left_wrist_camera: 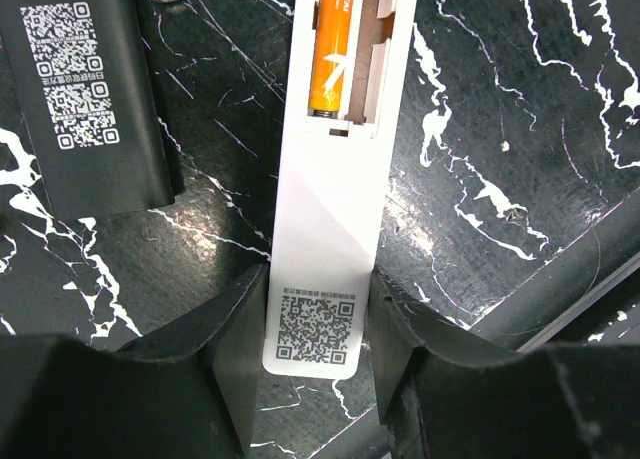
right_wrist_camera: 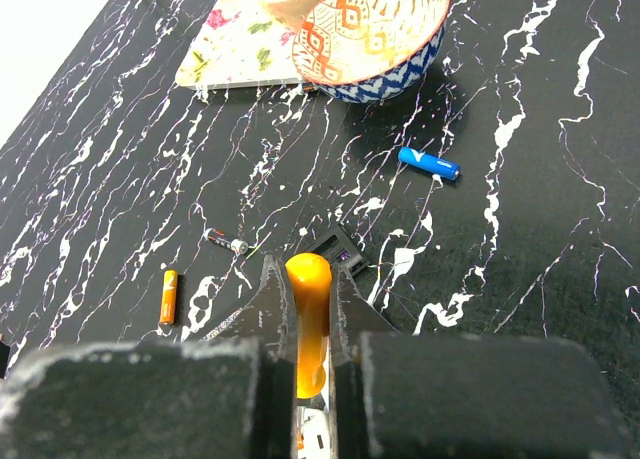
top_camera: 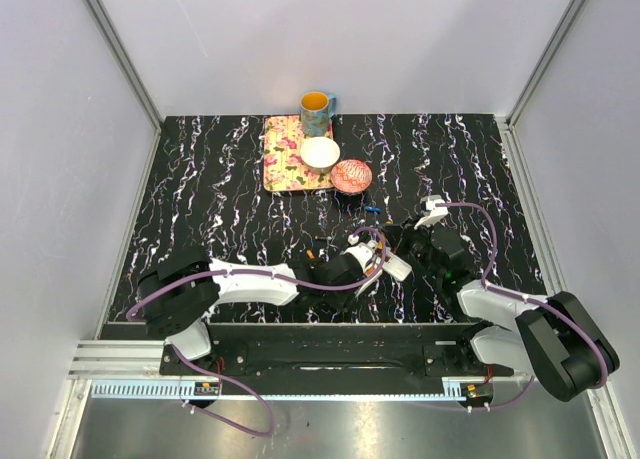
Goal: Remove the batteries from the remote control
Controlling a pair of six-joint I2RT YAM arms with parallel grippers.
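My left gripper is shut on the near end of a white remote that lies face down, a QR label between the jaws. Its battery bay is open, with one orange battery in the left slot; the right slot looks empty. My right gripper is shut on the orange handle of a screwdriver, just above the remote. Loose on the table are a blue battery, an orange battery and a dark battery. In the top view both grippers meet at the remote.
A black remote lies left of the white one. A patterned bowl, a white bowl on a floral tray and a mug stand at the back. White walls enclose the table.
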